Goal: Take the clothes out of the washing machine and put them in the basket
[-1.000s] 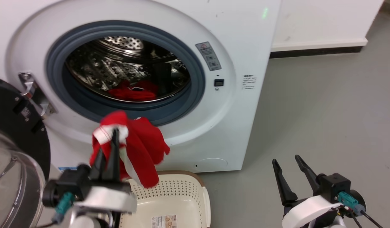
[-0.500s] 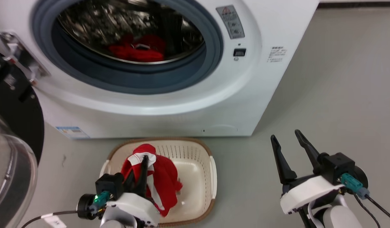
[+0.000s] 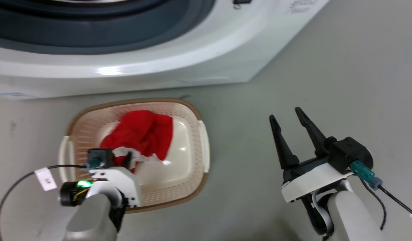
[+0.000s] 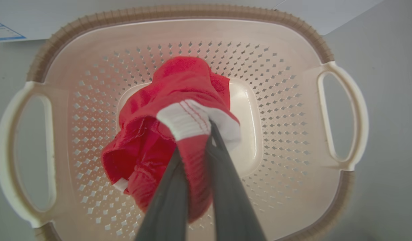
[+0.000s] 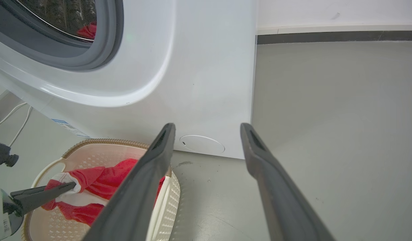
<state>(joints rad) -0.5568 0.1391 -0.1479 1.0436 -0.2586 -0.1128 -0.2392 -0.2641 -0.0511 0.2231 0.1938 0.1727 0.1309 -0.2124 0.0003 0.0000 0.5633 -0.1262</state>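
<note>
A red garment (image 3: 142,130) with white trim lies bunched in the cream basket (image 3: 135,101) on the floor in front of the washing machine (image 3: 159,67). My left gripper (image 3: 127,158) reaches down into the basket. In the left wrist view it (image 4: 196,137) is shut on the garment (image 4: 179,87) at its white-striped trim, above the basket's perforated floor (image 4: 279,110). My right gripper (image 3: 284,113) hangs open and empty over the floor to the basket's right. In the right wrist view, more red clothes (image 5: 87,30) lie inside the drum.
Grey floor (image 3: 326,67) stretches to the right of the washing machine (image 5: 199,67). A white wall with a dark skirting (image 5: 326,36) stands behind. White cables (image 5: 11,115) lie at the washer's left. A black cable with a tag (image 3: 45,179) trails from my left wrist.
The head camera has tilted down, so the porthole has slid off the top. My left gripper has lowered the red garment from in front of the door into the basket. The right gripper stays open.
</note>
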